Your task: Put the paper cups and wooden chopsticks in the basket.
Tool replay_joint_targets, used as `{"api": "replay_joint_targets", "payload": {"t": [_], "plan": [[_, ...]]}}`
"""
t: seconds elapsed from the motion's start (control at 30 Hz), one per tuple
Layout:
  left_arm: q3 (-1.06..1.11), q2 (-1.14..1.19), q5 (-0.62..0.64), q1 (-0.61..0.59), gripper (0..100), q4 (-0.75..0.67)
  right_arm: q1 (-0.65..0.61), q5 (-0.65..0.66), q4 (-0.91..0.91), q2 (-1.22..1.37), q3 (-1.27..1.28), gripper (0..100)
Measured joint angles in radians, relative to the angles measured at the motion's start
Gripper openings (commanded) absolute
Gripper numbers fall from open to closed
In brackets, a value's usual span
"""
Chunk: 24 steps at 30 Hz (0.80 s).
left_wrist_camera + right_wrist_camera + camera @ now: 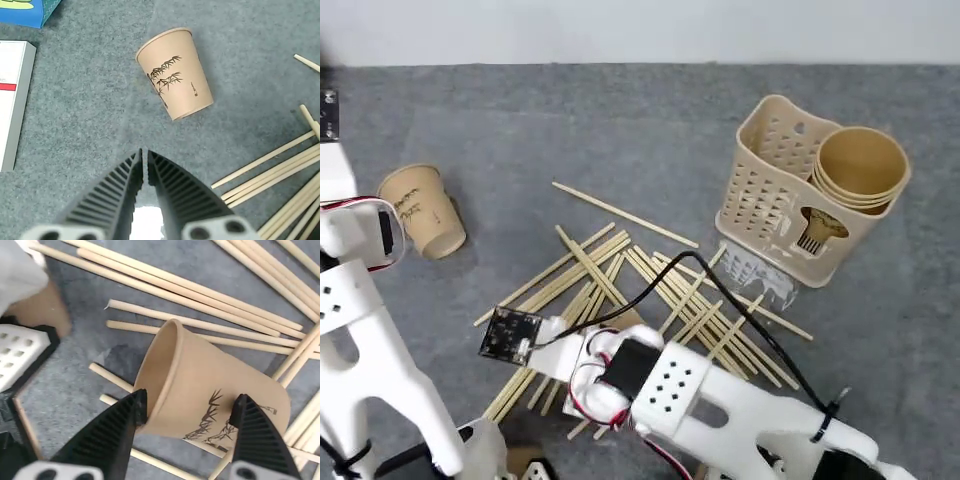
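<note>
A paper cup (pixel 175 75) with a bamboo print lies on its side on the grey carpet, seen also at the far left (pixel 422 211). My left gripper (pixel 144 154) is shut and empty, a short way from that cup. A second paper cup (pixel 200 385) lies on its side on loose wooden chopsticks (pixel 200 290). My right gripper (pixel 191 397) is open, its fingers either side of this cup. Many chopsticks (pixel 650 285) lie scattered mid-table. The beige basket (pixel 770 190) stands at the right, with stacked paper cups (pixel 860 165) in it.
A crumpled clear wrapper (pixel 760 270) lies in front of the basket. A blue box (pixel 27 11) and a white box (pixel 12 100) lie beyond the left cup. The right arm's white body (pixel 720 400) covers part of the chopstick pile.
</note>
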Motion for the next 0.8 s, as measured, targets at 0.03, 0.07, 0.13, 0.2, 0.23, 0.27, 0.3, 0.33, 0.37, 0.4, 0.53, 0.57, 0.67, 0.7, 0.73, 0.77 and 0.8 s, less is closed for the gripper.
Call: {"api": "replay_joint_targets", "payload": {"t": [0.03, 0.07, 0.13, 0.2, 0.23, 0.27, 0.3, 0.33, 0.37, 0.4, 0.53, 0.57, 0.67, 0.7, 0.73, 0.77, 0.8], "plan": [[0.0, 0.0, 0.0, 0.0, 1, 0.0, 0.008, 0.005, 0.0, 0.0, 0.0, 27.7], [0.0, 0.0, 0.0, 0.0, 1, 0.0, 0.017, 0.011, 0.0, 0.0, 0.0, 27.7], [0.0, 0.0, 0.0, 0.0, 1, 0.0, 0.035, 0.031, 0.0, 0.0, 0.0, 27.1], [0.0, 0.0, 0.0, 0.0, 1, 0.0, 0.058, 0.057, 0.0, 0.0, 0.0, 23.1], [0.0, 0.0, 0.0, 0.0, 1, 0.0, 0.071, 0.074, 0.0, 0.0, 0.0, 20.2], [0.0, 0.0, 0.0, 0.0, 1, 0.0, 0.083, 0.087, 0.0, 0.0, 0.0, 17.1], [0.0, 0.0, 0.0, 0.0, 1, 0.0, 0.095, 0.101, 0.0, 0.0, 0.0, 14.3], [0.0, 0.0, 0.0, 0.0, 1, 0.0, 0.107, 0.117, 0.0, 0.0, 0.0, 11.9], [0.0, 0.0, 0.0, 0.0, 1, 0.0, 0.118, 0.135, -0.006, 0.0, 0.0, 9.8], [0.0, 0.0, 0.0, 0.0, 1, 0.0, 0.13, 0.157, -0.008, 0.0, 0.0, 8.0], [0.0, 0.0, 0.0, 0.0, 1, 0.0, 0.166, 0.227, -0.008, -0.017, -0.002, 4.3], [0.0, 0.0, 0.0, 0.0, 1, 0.0, 0.175, 0.236, -0.008, -0.018, -0.005, 4.0], [0.0, 0.0, 0.0, 0.0, 1, 0.0, 0.199, 0.245, -0.009, -0.018, -0.018, 3.8], [0.0, 0.0, 0.0, 0.0, 1, 0.0, 0.207, 0.247, -0.009, -0.018, -0.02, 3.8], [0.0, 0.0, 0.0, 0.0, 1, 0.0, 0.213, 0.247, -0.009, -0.018, -0.021, 3.8], [0.0, 0.0, 0.0, 0.0, 1, 0.0, 0.222, 0.249, -0.009, -0.018, -0.026, 3.8], [0.0, 0.0, 0.0, 0.0, 1, 0.0, 0.236, 0.249, -0.006, -0.015, -0.046, 3.8]]}}
